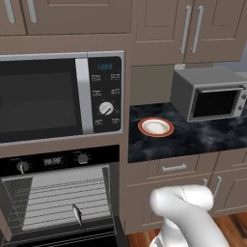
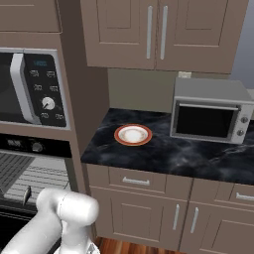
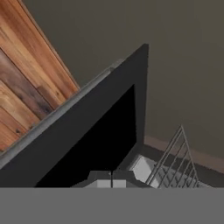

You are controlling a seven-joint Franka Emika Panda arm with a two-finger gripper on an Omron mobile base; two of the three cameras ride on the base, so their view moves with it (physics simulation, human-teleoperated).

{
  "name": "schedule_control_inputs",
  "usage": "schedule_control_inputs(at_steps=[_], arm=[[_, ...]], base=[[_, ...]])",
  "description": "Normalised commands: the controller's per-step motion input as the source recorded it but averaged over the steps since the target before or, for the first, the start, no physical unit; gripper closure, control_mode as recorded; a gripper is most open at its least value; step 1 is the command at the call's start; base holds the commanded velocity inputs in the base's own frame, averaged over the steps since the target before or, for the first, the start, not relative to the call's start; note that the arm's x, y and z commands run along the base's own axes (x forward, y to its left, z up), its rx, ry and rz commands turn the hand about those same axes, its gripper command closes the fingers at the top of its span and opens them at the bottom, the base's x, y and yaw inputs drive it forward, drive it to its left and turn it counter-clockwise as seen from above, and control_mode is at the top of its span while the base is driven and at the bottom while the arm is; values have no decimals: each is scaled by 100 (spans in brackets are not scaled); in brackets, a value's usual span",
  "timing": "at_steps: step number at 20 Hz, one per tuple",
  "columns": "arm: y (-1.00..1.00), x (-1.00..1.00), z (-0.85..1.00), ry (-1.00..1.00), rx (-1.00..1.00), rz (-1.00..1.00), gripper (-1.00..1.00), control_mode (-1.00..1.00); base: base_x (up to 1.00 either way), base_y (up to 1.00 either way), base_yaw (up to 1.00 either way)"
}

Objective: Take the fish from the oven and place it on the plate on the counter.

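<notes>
White arm (image 1: 185,214) bent low before the oven (image 1: 60,202), hand (image 3: 112,178) seemingly closed, empty, over its lowered door (image 3: 87,140).

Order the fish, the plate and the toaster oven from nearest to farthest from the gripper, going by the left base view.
The gripper sits low at the open oven door, beside the rack.
1. Fish: on the oven rack, lower left.
2. Plate: on the counter's left end, higher up.
3. Toaster oven: at the back of the counter, far right.

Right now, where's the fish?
The fish lies on the pulled-out wire rack of the open oven, near the rack's front edge, at lower left of the left base view, below the microwave.
</notes>
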Motion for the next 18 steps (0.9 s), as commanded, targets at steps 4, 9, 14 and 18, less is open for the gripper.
schedule_control_inputs(at_steps=[4, 9, 14, 18], arm=[[6, -3, 100, -8, 0, 6, 100, -100], [5, 27, 100, -12, 0, 0, 100, -100], [0, 58, 96, 2, 0, 0, 100, -100], [5, 63, 54, 9, -4, -2, 100, -100]], base=[[0, 0, 0], [0, 0, 0], [0, 0, 0], [0, 0, 0]])
